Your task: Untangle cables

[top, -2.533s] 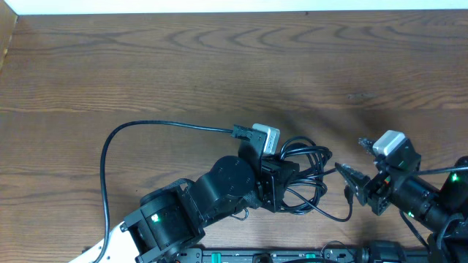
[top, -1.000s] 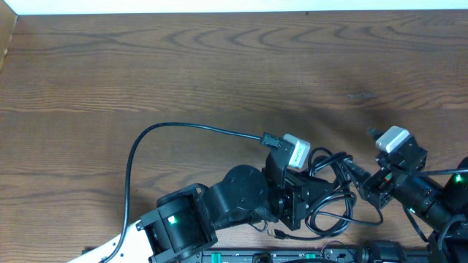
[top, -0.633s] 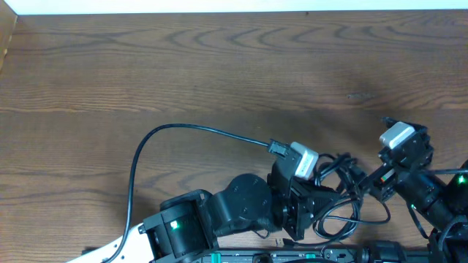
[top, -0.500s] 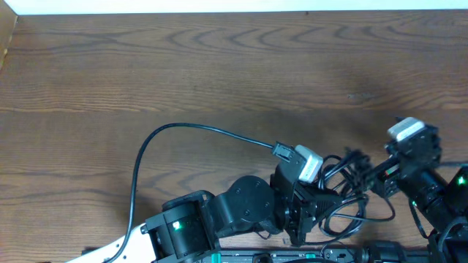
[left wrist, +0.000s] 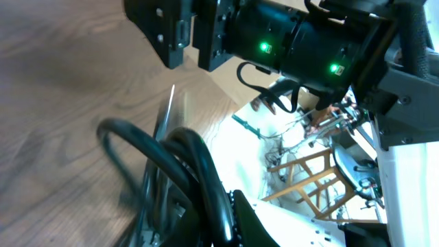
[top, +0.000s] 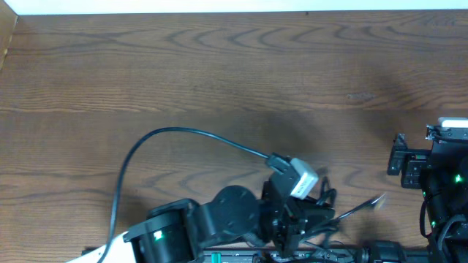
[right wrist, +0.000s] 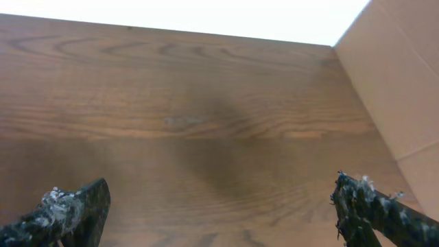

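Overhead, the cables (top: 322,210) hang in a bunched knot of loops well above the near edge of the surface (top: 219,73), right of its middle. They stick out to the right of the left gripper (top: 296,218). Its fingers are clenched, and the left wrist view shows the black loops (left wrist: 192,158) crowded against them, so they appear to pinch the bundle. One thin strand (top: 362,208) trails out toward the right edge, too blurred to tell whether it ends in a plug.

The right gripper (top: 401,155) hangs near the right edge, well apart from the bundle. Its fingers (right wrist: 75,206) are spread wide with only bare wood between them, so it holds nothing.

Judging by this, the untangling is at an early stage. The loops overlap in one clump, no cord lies separate and straight, and only one arm has any hold. What is left is most of the job: the right fingers need to take a free strand or plug and draw it away from the clump while the left anchors the rest.
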